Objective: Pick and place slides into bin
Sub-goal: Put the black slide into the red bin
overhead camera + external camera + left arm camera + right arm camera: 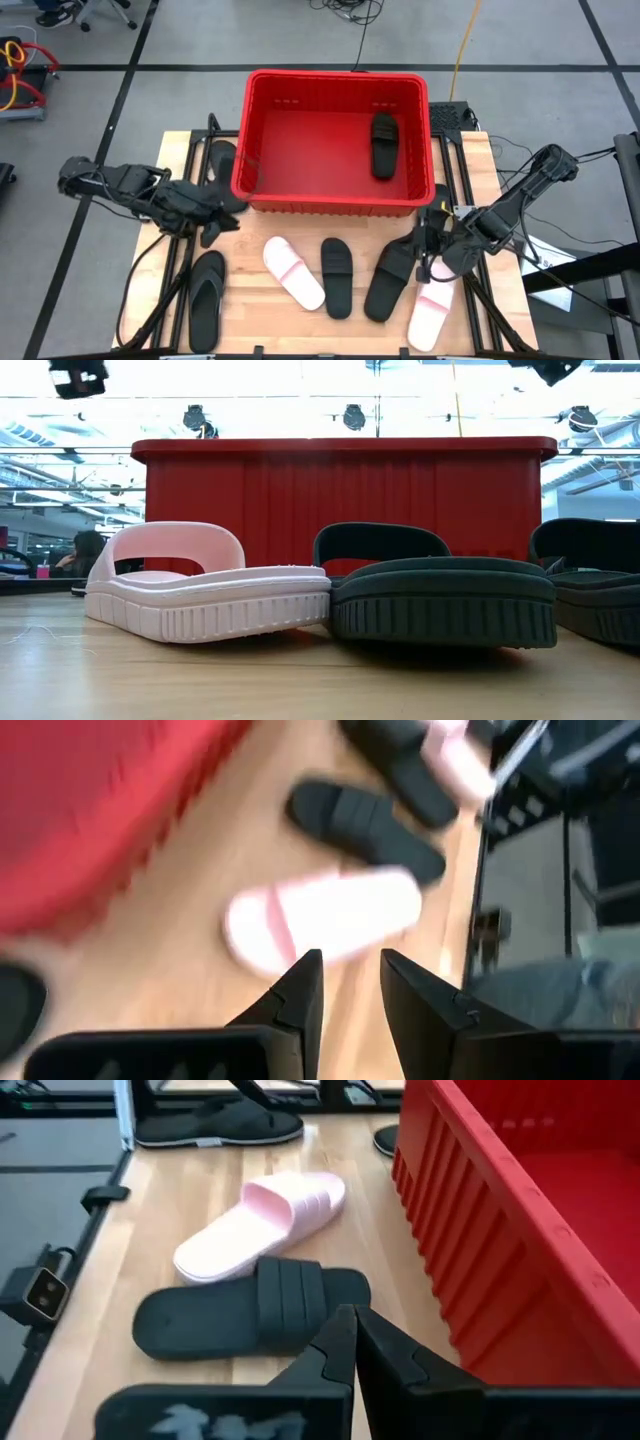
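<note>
From above, we see the red bin (pixel 265 190) at centre frame with one black slide (pixel 384 145) lying in its right half. Below it, a pale pink slide (pixel 293 272) and black slides (pixel 337 277) lie on the wooden table (pixel 250 320). The left gripper (pixel 222 212), left of the bin, has its fingers slightly spread and empty. The right gripper (pixel 428 243), lower right, is pressed together above the slides, holding nothing.

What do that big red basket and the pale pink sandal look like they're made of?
The red bin looks like moulded plastic: uniform glossy colour, ribbed walls, thick rolled rim. The pale pink slide seems to be matte foam or soft rubber, going by its one-piece strap and grooved sole edge; which of the two cannot be told.
</note>
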Motion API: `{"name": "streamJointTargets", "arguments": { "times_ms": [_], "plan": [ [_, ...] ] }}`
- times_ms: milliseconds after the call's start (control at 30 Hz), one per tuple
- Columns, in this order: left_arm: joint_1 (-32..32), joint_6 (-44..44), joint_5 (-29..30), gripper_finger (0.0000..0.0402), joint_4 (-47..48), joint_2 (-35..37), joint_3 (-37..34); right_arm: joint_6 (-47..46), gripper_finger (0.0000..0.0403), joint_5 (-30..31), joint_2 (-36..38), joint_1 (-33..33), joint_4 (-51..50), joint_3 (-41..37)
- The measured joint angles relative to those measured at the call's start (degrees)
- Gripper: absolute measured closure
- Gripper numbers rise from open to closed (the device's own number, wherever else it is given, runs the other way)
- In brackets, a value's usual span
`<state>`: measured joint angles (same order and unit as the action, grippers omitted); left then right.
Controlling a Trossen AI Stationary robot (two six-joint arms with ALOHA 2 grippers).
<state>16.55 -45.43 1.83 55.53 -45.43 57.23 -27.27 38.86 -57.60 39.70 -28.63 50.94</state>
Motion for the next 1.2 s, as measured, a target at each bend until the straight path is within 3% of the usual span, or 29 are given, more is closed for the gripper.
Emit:
{"name": "streamJointTargets", "arguments": {
  "times_ms": [200,467,900,1200],
  "plan": [
    [6.13,-8.67,-1.6,0.0305,9.63,0.0,-0.01,3.0,0.0403,0.0,-0.02,0.0,3.61,0.0],
    [11.45,-10.64,2.27,0.0305,10.7,0.0,0.0,-4.17,0.0403,-4.51,-0.19,0.04,3.59,0.0],
    [12.49,-10.23,6.41,0.0305,10.7,0.0,0.0,-4.39,0.0403,-4.45,-0.96,-1.0,3.54,-0.02],
    [12.46,-10.23,7.32,0.0305,10.7,0.0,0.0,4.74,0.0403,-10.06,-7.23,-4.48,8.54,-0.02]
  ]
}}
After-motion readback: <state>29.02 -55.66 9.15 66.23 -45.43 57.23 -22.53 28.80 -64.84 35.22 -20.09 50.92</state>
